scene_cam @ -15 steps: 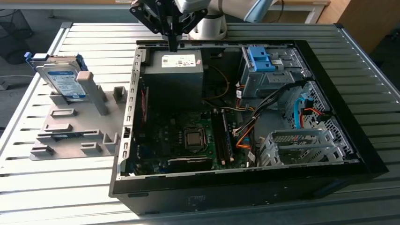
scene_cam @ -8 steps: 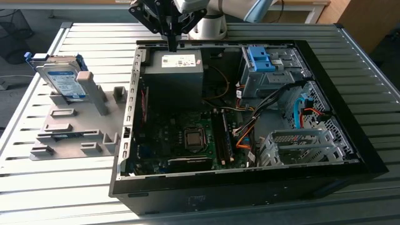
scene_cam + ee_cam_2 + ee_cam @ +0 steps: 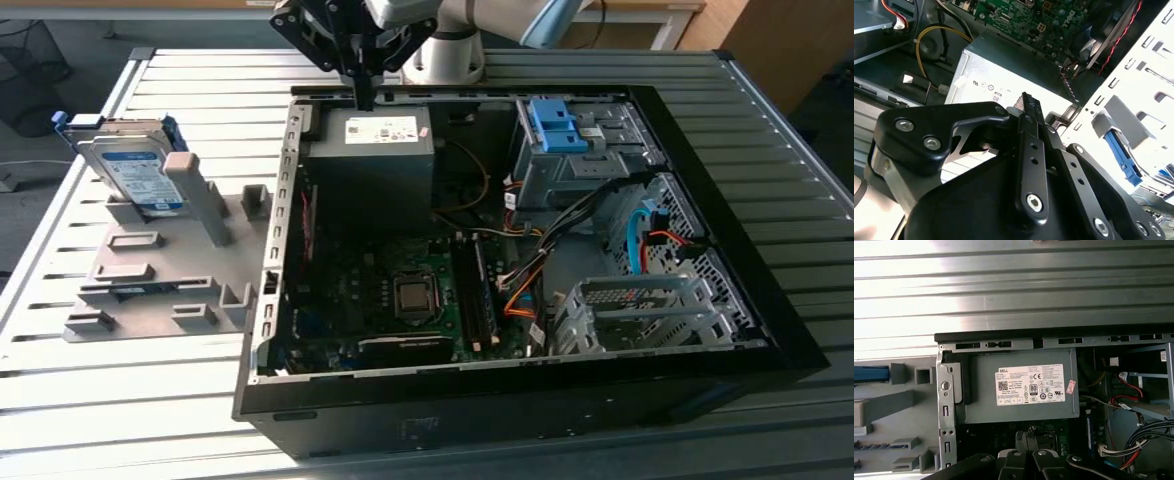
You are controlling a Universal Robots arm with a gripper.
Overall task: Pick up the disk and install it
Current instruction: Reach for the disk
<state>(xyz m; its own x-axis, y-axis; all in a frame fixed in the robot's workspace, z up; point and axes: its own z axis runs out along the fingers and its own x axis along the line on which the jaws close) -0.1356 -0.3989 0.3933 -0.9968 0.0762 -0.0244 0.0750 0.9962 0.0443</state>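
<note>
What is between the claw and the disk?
Only the computer case's metal side wall. The claw hangs over the grey power supply inside the case; the disk stands in a grey holder outside, toward the exterior view's left. Above the wall, nothing visible blocks the way.

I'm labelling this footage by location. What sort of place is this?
Probably a robotics lab bench for computer assembly: an open computer case on a slatted metal table, a grey fixture holds the disk, and the arm's tool hangs over the case.
</note>
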